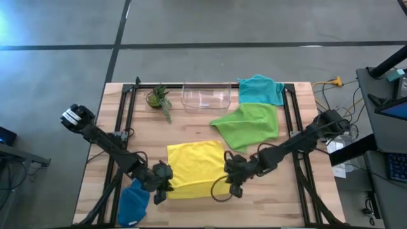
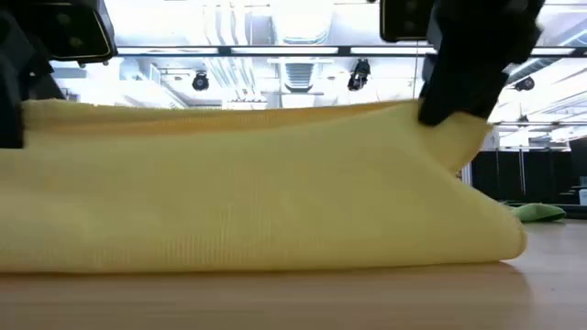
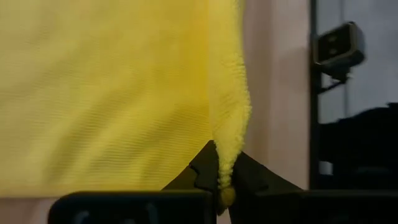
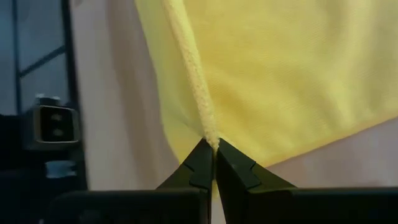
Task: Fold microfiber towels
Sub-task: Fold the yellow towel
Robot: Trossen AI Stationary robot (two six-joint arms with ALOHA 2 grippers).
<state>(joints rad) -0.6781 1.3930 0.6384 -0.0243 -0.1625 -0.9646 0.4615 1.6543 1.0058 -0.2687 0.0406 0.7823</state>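
The left gripper (image 1: pixel 161 185) and right gripper (image 1: pixel 233 180) each pinch a near corner of the yellow towel (image 1: pixel 194 166), which lies between them. Beside the left gripper is the dark blue towel (image 1: pixel 134 203); beyond the right gripper lie the lime green towel (image 1: pixel 249 124) and then the teal towel (image 1: pixel 261 90).

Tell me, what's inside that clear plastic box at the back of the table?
Nothing shows through the clear bin. The teal towel lies beside it, not inside.
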